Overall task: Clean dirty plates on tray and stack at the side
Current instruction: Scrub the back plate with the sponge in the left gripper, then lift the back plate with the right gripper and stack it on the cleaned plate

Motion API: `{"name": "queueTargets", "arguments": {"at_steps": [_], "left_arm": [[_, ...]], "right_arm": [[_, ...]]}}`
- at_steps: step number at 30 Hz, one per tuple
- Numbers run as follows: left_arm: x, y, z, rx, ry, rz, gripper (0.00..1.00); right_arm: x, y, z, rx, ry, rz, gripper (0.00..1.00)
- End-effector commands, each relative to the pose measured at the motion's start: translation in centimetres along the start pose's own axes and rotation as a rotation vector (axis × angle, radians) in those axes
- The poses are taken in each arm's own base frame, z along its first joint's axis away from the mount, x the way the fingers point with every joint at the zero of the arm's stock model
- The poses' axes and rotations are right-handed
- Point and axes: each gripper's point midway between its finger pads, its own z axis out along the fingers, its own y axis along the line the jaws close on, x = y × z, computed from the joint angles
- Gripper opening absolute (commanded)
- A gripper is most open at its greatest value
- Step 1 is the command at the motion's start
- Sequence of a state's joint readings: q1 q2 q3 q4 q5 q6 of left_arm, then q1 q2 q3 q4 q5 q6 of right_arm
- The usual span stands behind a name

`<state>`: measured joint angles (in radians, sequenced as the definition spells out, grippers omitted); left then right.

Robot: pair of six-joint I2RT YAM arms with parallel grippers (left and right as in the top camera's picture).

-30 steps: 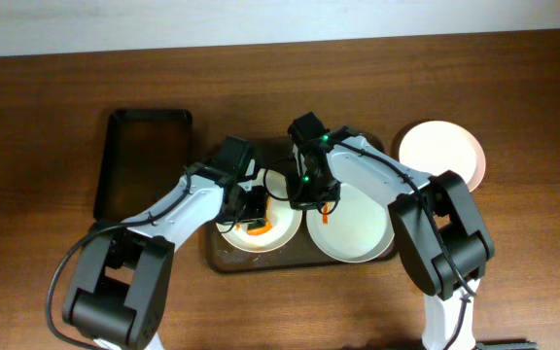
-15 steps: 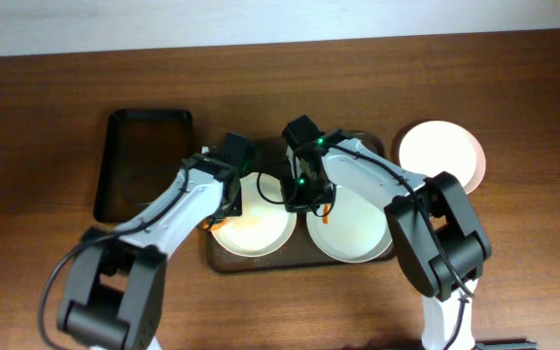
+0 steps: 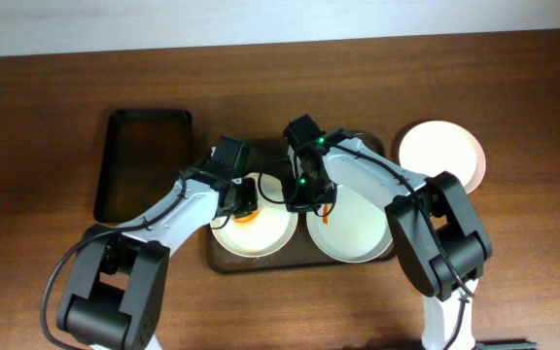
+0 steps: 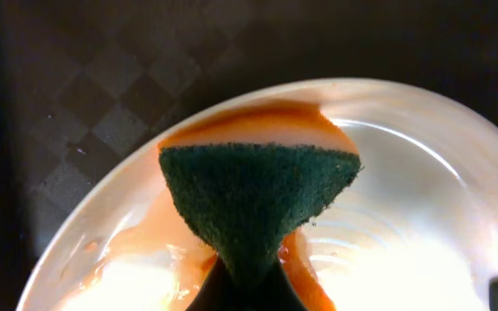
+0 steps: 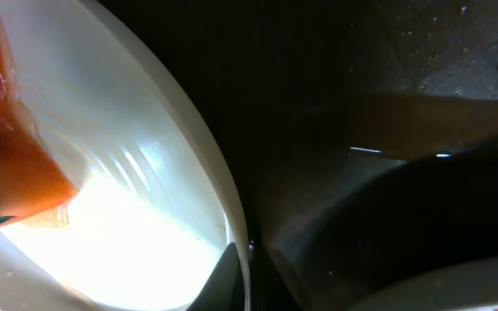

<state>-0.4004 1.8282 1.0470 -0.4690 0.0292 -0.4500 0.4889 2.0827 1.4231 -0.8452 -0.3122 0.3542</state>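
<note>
- The left end effector [image 3: 242, 200] is clamped on a sponge [image 4: 258, 199], its orange soft face pressed onto the left plate [image 4: 405, 173], which sits on the tray [image 3: 220, 259] smeared orange-red.
- The right end effector [image 5: 249, 280] is pinched narrow on that plate's rim, steadying it.
- Risk: a hard scrub could tug the slick rim out of the pinch, and the plate would skate into the neighbouring plate [image 3: 353, 233] just beside it.
- The two wrists sit close together, so a wide stroke could knock them.
- Open table [image 3: 47, 117] lies to the right, around the side plate [image 3: 442, 153]; the black tray [image 3: 144, 156] hems in the left.
</note>
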Motion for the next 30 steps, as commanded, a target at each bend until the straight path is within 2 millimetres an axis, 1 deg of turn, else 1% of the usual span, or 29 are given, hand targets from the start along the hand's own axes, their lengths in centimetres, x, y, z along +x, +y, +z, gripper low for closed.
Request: {"name": "queueTargets", "arguments": {"at_steps": [1, 2, 4, 6, 7, 9, 11, 13, 14, 15, 16, 17, 19, 21, 22, 23, 24, 25, 26, 27, 29, 30], "left_arm": [[2.1, 4.6, 2.0, -0.208, 0.059, -0.009, 0.0], [2.2, 5.8, 1.6, -0.278, 0.056, -0.002, 0.0], [2.5, 7.5, 0.9, -0.374, 0.058, 0.011, 0.0], [2.8, 8.1, -0.4, -0.418, 0.084, 0.019, 0.0], [2.5, 8.2, -1.2, -0.43, 0.078, 0.021, 0.0], [1.1, 8.3, -3.6, -0.458, 0.031, 0.019, 0.0], [-0.7, 7.6, -7.6, -0.442, -0.051, -0.027, 0.0], [-1.4, 7.1, -10.9, -0.412, -0.113, -0.09, 0.0], [-1.5, 6.9, -13.3, -0.388, -0.149, -0.11, 0.0], [-1.3, 6.7, -14.9, -0.363, -0.17, -0.118, 0.0], [-0.4, 6.6, -17.3, -0.325, -0.189, -0.125, 0.0], [1.1, 6.9, -19.9, -0.296, -0.2, -0.128, 0.0], [3.0, 7.6, -22.3, -0.287, -0.206, -0.129, 0.0], [4.6, 8.2, -24.1, -0.279, -0.22, -0.14, 0.0], [5.1, 8.4, -24.6, -0.274, -0.227, -0.16, 0.0], [5.5, 8.6, -25.1, -0.271, -0.232, -0.168, 0.0], [6.0, 8.9, -25.5, -0.273, -0.232, -0.167, 0.0], [6.3, 9.1, -25.7, -0.28, -0.229, -0.166, 0.0], [6.6, 9.2, -25.7, -0.286, -0.222, -0.165, 0.0], [6.6, 9.3, -25.7, -0.287, -0.22, -0.165, 0.0], [6.6, 9.3, -25.6, -0.287, -0.221, -0.166, 0.0], [6.5, 9.2, -25.6, -0.286, -0.222, -0.166, 0.0]], "right_arm": [[0.7, -2.8, 1.5, 0.105, 0.031, 0.015, 0.04], [0.7, -2.8, 1.5, 0.105, 0.031, 0.014, 0.04], [0.6, -3.1, 1.4, 0.12, 0.027, 0.014, 0.04], [0.6, -3.6, 1.4, 0.147, 0.024, 0.015, 0.04], [0.6, -3.6, 1.4, 0.147, 0.024, 0.015, 0.04], [0.6, -3.6, 1.4, 0.147, 0.024, 0.015, 0.04], [0.7, -3.6, 1.4, 0.148, 0.027, 0.016, 0.04], [0.8, -3.6, 1.3, 0.148, 0.029, 0.016, 0.04], [0.6, -3.5, 1.3, 0.146, 0.025, 0.004, 0.04], [0.5, -3.4, 1.1, 0.145, 0.021, -0.017, 0.04], [0.2, -3.2, 0.7, 0.141, 0.013, -0.042, 0.04], [-0.1, -2.6, -0.5, 0.134, -0.005, -0.046, 0.04], [-0.6, -1.3, -2.7, 0.113, -0.045, -0.066, 0.04], [-1.1, 0.5, -5.6, 0.086, -0.125, -0.107, 0.04], [-1.3, 1.3, -7.1, 0.076, -0.165, -0.123, 0.04], [-1.4, 2.2, -9.7, 0.074, -0.235, -0.145, 0.04], [-1.4, 2.2, -11.0, 0.091, -0.271, -0.152, 0.04], [-1.3, 1.7, -13.2, 0.146, -0.328, -0.154, 0.04], [-1.0, 0.9, -15.8, 0.218, -0.394, -0.15, 0.04], [-0.7, 0.4, -17.1, 0.252, -0.427, -0.146, 0.04], [0.2, -1.2, -21.0, 0.36, -0.522, -0.127, 0.04], [0.4, -1.9, -22.4, 0.405, -0.558, -0.117, 0.04]]}}
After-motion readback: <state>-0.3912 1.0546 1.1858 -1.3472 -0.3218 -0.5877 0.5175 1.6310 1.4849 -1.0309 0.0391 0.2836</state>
